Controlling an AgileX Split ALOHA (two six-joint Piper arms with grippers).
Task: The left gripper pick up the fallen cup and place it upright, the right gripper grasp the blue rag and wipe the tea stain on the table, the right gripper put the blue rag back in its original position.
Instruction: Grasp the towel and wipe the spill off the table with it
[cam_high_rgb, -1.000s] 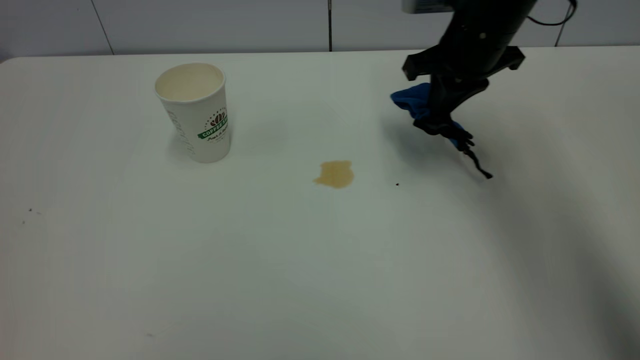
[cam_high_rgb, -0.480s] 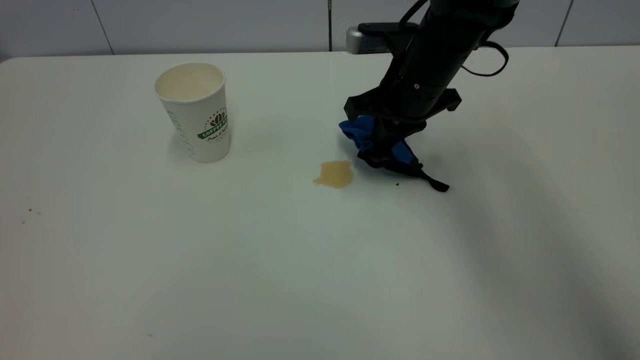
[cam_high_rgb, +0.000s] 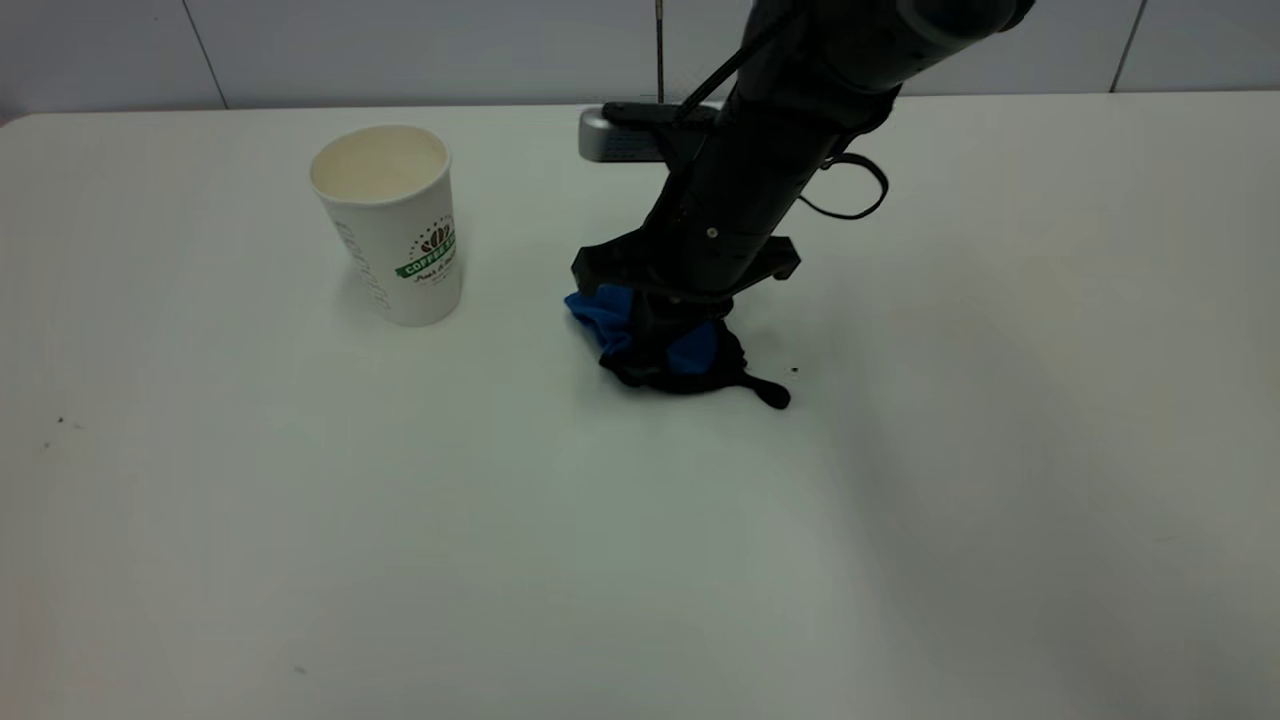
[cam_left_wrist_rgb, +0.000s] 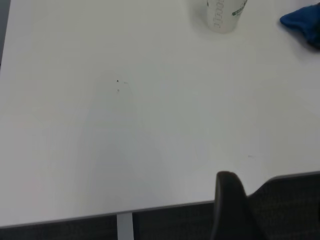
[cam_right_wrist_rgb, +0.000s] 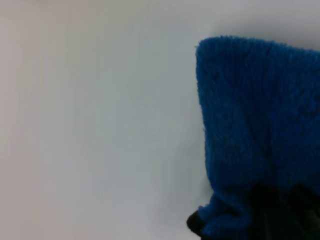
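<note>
Centrally, right claw (cam_high_rgb: 668, 345) clamped on the blue rag (cam_high_rgb: 610, 318) presses it onto the table (cam_high_rgb: 640, 560); the cup (cam_high_rgb: 392, 224) stands upright nearby.

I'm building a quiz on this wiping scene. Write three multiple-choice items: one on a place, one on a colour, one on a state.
1. Where is the blue rag?
A. Inside the cup
B. On the table, under the right gripper
C. Hanging off the table edge

2. What colour is the cup's logo band?
A. Green
B. Red
C. Purple

3. How does the cup stand?
A. On its side
B. Upside down
C. Upright

Answers: 1 B, the right gripper presses the rag onto the table right of the cup. 2 A, a green band shows on its white wall. 3 C, its open mouth faces up.
</note>
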